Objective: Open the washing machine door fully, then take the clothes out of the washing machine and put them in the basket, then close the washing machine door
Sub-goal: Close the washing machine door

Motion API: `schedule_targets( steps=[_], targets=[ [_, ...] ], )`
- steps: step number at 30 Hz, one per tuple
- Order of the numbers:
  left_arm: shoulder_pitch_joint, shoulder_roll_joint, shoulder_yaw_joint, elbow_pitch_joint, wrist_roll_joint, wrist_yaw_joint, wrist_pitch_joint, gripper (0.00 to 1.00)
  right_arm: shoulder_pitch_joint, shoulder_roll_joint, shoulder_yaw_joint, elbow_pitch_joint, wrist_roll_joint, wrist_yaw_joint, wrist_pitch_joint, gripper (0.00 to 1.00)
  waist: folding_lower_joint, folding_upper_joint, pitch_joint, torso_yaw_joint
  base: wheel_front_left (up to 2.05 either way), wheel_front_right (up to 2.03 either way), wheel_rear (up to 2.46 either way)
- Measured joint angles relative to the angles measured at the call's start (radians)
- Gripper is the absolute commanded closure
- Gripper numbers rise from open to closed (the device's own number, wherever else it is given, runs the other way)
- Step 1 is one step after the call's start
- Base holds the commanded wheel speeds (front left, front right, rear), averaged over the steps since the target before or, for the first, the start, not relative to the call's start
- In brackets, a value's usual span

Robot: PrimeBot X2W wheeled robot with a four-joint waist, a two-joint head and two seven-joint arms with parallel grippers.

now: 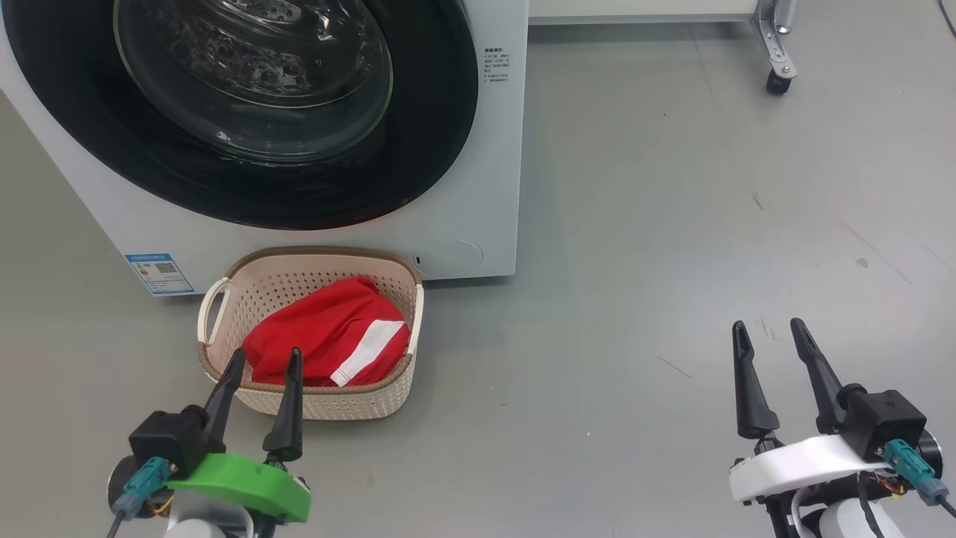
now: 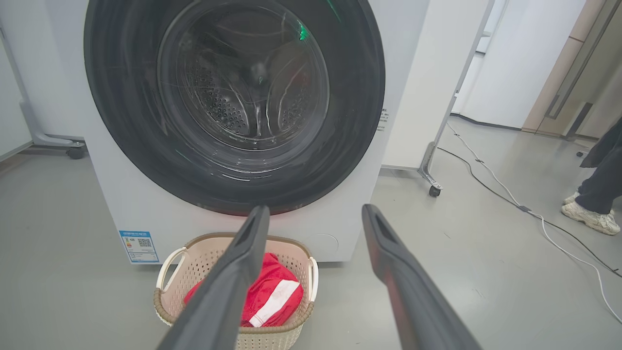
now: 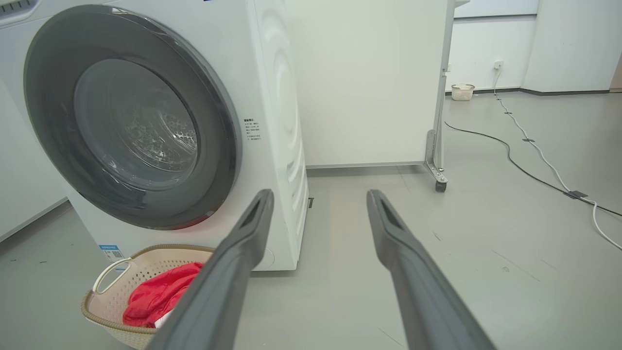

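Note:
The white washing machine [image 1: 463, 149] stands ahead with its round black-rimmed door [image 1: 246, 112] flat against the front, the steel drum showing through the glass [image 2: 248, 82]. On the floor just before it sits the cream basket [image 1: 224, 299] holding red clothes [image 1: 328, 336] with a white stripe. My left gripper [image 1: 266, 357] hangs open and empty at the basket's near rim. My right gripper [image 1: 769, 327] stands open and empty over bare floor, far to the right of the basket. In the right wrist view the door [image 3: 131, 116] and basket [image 3: 112, 272] lie to the left.
A white panel on a wheeled frame [image 2: 430, 184] stands right of the machine, with cables [image 3: 525, 141] trailing across the grey floor. A person's legs and a shoe [image 2: 590, 216] are at the far right. A small basket [image 3: 461, 91] sits by the far wall.

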Motion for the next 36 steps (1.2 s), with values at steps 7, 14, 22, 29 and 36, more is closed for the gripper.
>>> schedule_targets(
  steps=[7, 14, 22, 29, 36],
  targets=[
    [0.000, -0.002, 0.016, -0.007, 0.017, 0.004, 0.000, 0.00, 0.017, 0.000, -0.002, -0.010, 0.000, 0.000, 0.000, 0.00, 0.0000, 0.0000, 0.000, 0.002, 0.00, 0.00, 0.00],
    [0.000, -0.003, 0.021, -0.005, 0.014, 0.004, 0.000, 0.00, 0.019, 0.000, -0.002, -0.017, -0.002, 0.000, 0.000, 0.00, 0.0000, 0.0000, 0.001, 0.002, 0.00, 0.00, 0.00],
    [0.000, -0.005, 0.024, -0.002, -0.012, 0.004, 0.000, 0.00, 0.034, 0.001, -0.006, -0.025, -0.003, 0.000, 0.000, 0.00, 0.0000, 0.0000, 0.001, 0.003, 0.00, 0.00, 0.00],
    [0.000, -0.005, 0.023, -0.001, -0.012, 0.004, 0.000, 0.00, 0.034, 0.003, -0.010, -0.028, -0.003, 0.000, 0.000, 0.00, 0.0000, 0.0000, 0.001, 0.002, 0.00, 0.00, 0.00],
    [0.000, -0.007, 0.024, 0.003, -0.029, 0.000, 0.000, 0.00, 0.035, 0.004, -0.013, -0.031, -0.003, 0.000, 0.000, 0.00, 0.0000, 0.0000, 0.000, 0.002, 0.00, 0.00, 0.00]
  ],
)
